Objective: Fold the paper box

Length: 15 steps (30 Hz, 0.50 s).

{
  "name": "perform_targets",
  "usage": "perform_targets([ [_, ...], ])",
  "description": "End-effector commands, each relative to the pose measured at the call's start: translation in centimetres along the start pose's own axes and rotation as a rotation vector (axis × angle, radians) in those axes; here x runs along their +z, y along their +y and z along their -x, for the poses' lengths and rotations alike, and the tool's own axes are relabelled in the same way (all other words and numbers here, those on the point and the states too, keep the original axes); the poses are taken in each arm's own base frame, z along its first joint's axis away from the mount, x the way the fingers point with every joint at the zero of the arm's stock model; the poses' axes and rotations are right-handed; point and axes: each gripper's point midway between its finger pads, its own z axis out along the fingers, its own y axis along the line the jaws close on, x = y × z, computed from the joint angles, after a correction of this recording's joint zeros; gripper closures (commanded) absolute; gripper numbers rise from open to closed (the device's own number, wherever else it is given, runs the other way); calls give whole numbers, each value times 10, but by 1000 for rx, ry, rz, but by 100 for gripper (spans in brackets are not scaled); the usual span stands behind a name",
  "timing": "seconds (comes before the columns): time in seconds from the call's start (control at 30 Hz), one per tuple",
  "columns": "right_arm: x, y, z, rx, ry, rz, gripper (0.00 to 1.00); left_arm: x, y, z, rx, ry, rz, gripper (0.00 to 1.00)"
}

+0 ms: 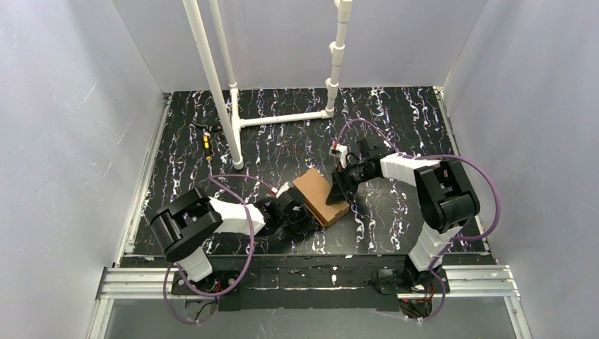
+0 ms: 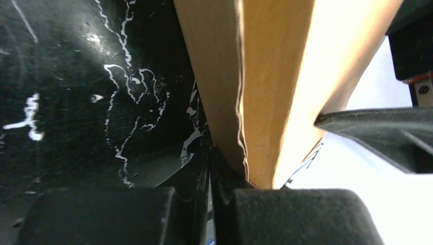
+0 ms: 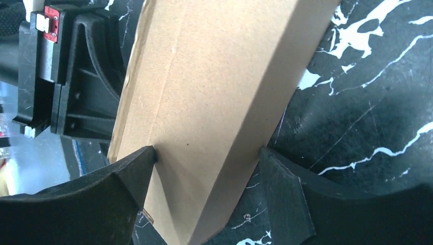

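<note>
The paper box [image 1: 321,196] is a small brown carton, folded up, in the middle of the black marbled table [image 1: 395,120]. My right gripper [image 1: 343,188] holds its right end; in the right wrist view the fingers [image 3: 138,168] press both sides of the box [image 3: 204,76], gripper [image 3: 208,153]. My left gripper [image 1: 302,212] is at the box's near left end. In the left wrist view its jaws are together with nothing between them, gripper [image 2: 210,153], and the box [image 2: 265,76] rests against the tip of the right finger [image 2: 306,214].
A white pipe frame [image 1: 233,120] stands at the back of the table, left of centre. A yellow-and-black handled tool lies near its base at the back left. Grey walls close in on the left, right and back. A metal rail [image 1: 282,279] runs along the front edge.
</note>
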Motion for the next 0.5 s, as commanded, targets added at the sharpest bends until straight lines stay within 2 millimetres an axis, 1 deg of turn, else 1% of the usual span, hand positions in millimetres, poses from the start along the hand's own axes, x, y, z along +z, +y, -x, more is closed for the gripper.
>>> perform_targets([
  [0.0,14,7,-7,-40,43,-6,20,7,-41,13,-153,-50,-41,100],
  [0.13,14,8,-5,-45,40,-11,20,11,-65,20,-229,-48,-53,100],
  [0.2,13,7,-3,-47,37,-15,16,9,-70,20,-226,-42,-59,100],
  [0.23,11,6,-1,-46,34,-19,12,8,-69,20,-217,-42,-56,100],
  [0.27,9,6,1,-46,31,-18,8,6,-65,20,-207,-43,-53,100],
  [0.33,2,6,6,-41,14,-12,2,0,-49,18,-169,-40,-33,100],
  [0.47,-14,5,18,-71,-19,-22,2,-18,-11,11,26,-11,-7,100],
])
